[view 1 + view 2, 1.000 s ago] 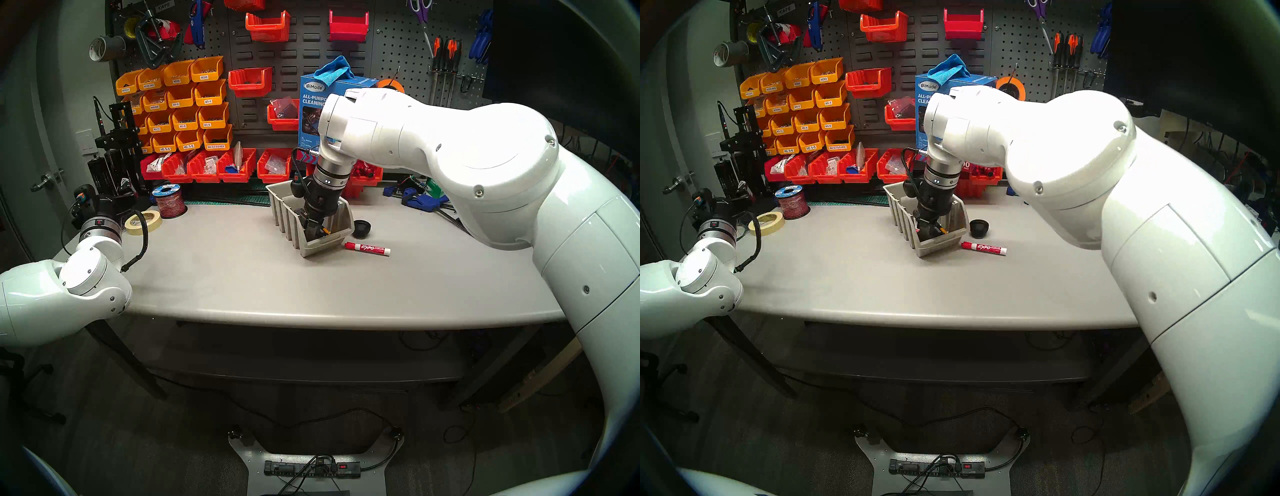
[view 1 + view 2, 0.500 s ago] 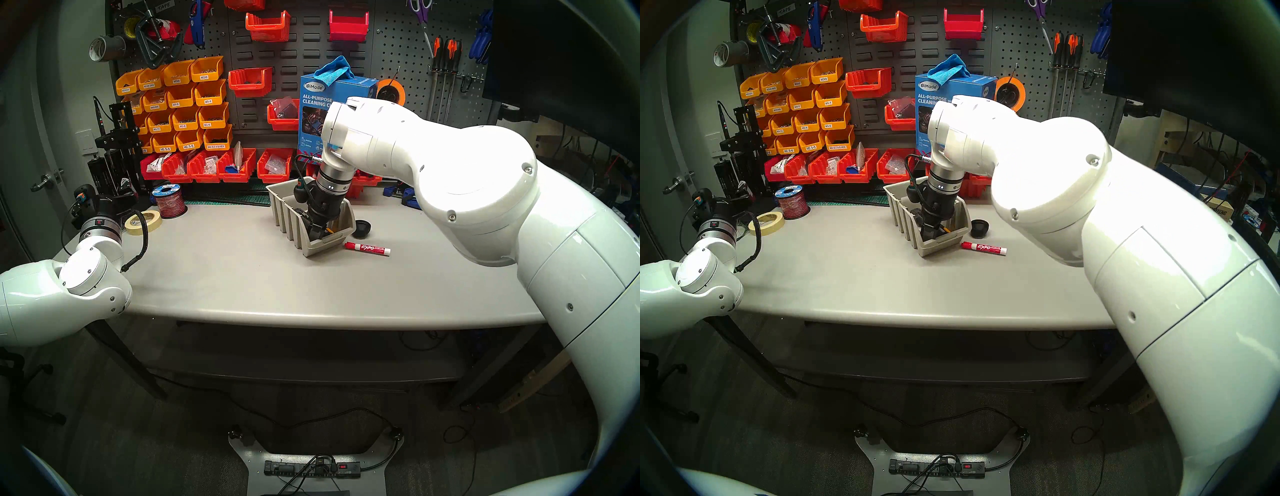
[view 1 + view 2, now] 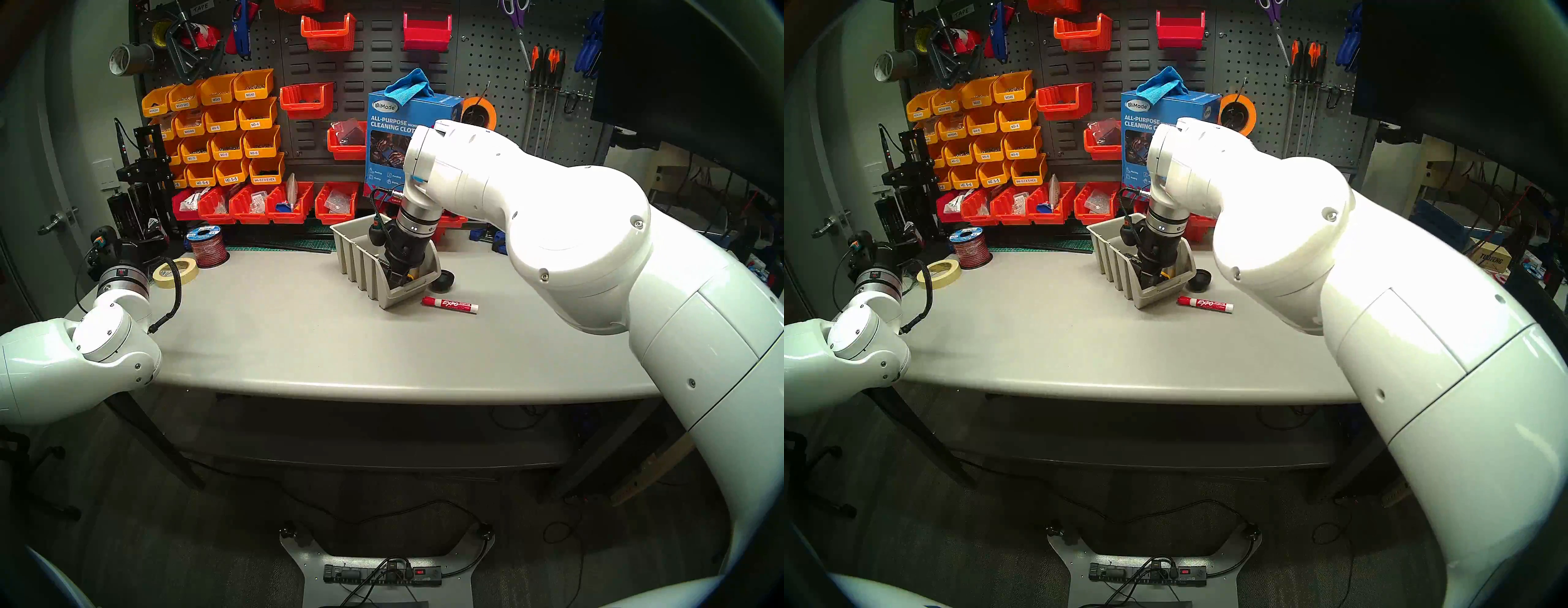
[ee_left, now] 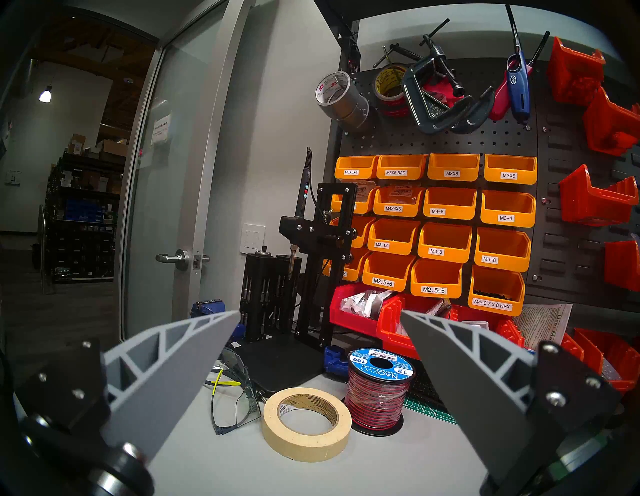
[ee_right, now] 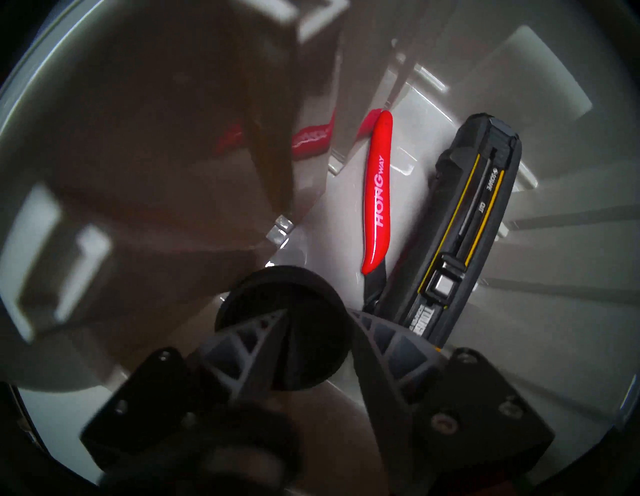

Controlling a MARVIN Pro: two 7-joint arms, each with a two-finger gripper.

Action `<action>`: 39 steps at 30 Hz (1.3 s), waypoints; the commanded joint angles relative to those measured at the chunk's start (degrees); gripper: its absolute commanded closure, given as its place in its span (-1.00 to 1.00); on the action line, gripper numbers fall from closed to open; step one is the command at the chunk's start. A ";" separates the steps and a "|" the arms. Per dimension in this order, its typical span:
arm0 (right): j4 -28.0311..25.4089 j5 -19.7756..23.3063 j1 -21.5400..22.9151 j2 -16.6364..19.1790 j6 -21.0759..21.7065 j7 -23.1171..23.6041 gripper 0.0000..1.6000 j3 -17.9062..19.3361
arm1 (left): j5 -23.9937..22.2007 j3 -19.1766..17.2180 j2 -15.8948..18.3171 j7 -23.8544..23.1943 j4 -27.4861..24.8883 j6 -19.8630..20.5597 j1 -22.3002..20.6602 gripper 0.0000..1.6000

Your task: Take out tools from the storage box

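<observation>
you have the right gripper [image 5: 317,325] plunged deep into the beige storage box [image 3: 360,263], and the box's ribbed plastic walls crowd your fingers on every side. just past the right-hand fingertip lies the long black tool [image 5: 460,235], a chunky rubbery bar with thin yellow lines and a metal slider, its near end tucked under that finger. beside it, further from your fingers, the slim red-handled tool [image 5: 377,194] rests along the glossy box floor, its smooth red sleeve printed "hongway". a small black round cup [image 5: 280,329], matte and disc-like, sits right at your fingertips.

outside the box, on the grey table [image 3: 297,339], a second black cup [image 3: 444,281] sits just beside the box's right wall, and the red-capped marker [image 3: 449,305] lies flat close to the low sloped front.

your right fingers [image 5: 242,346] stand partly open. one ribbed grey finger overlaps the cup's face and the other sits at its rim, but you cannot tell from this view whether they pinch it.

your left gripper [image 4: 320,363] is spread wide and empty, well apart from the box. ahead of its fingers sit a cream masking tape roll [image 4: 306,424], a spool of red wire [image 4: 379,389] and clear safety glasses [image 4: 235,398].
</observation>
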 commanded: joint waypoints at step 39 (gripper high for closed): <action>1.37 2.06 3.70 -0.11 -4.97 2.07 1.00 2.40 | 0.30 -0.67 -0.06 -0.10 -0.14 -0.05 -0.72 -1.00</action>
